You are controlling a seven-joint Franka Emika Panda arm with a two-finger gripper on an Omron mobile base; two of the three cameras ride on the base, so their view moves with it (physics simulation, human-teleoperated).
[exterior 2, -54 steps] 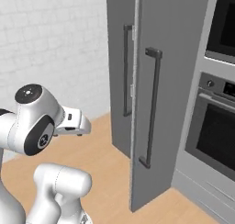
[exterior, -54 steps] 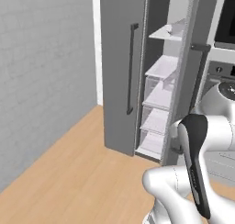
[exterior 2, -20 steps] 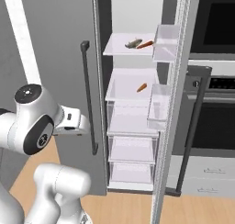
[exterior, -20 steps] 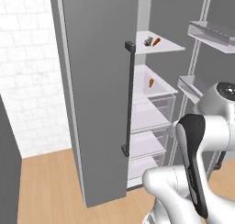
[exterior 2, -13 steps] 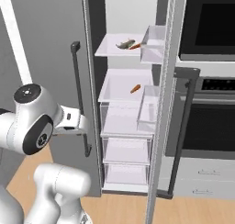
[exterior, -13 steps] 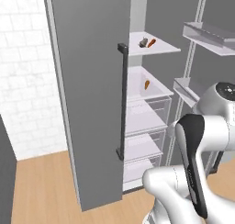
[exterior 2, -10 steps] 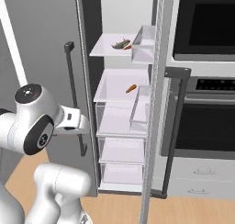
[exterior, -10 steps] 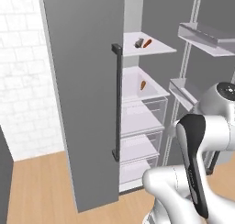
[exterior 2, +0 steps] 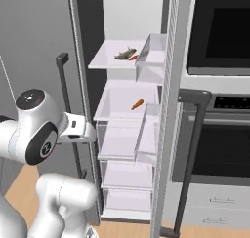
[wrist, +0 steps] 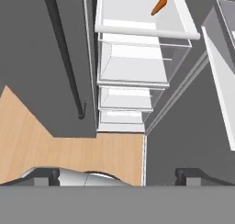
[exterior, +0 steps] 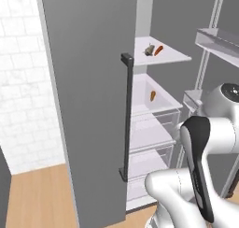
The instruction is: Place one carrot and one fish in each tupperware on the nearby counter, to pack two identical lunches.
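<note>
Carrots (exterior 2: 137, 104) + fish (exterior 2: 124, 53) (fridge shelves)

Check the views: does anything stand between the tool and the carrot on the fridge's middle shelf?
Nothing visible does. The carrot lies in the open on the white middle shelf, only the right fridge door stands open, and the open tool looks along a clear line towards it.

Base nearer the open fridge (exterior 2: 132, 134)

Top-shelf fish (exterior: 149, 49) tiny, shape unclear — fridge door (exterior: 88, 82) cut off by edge.
</note>
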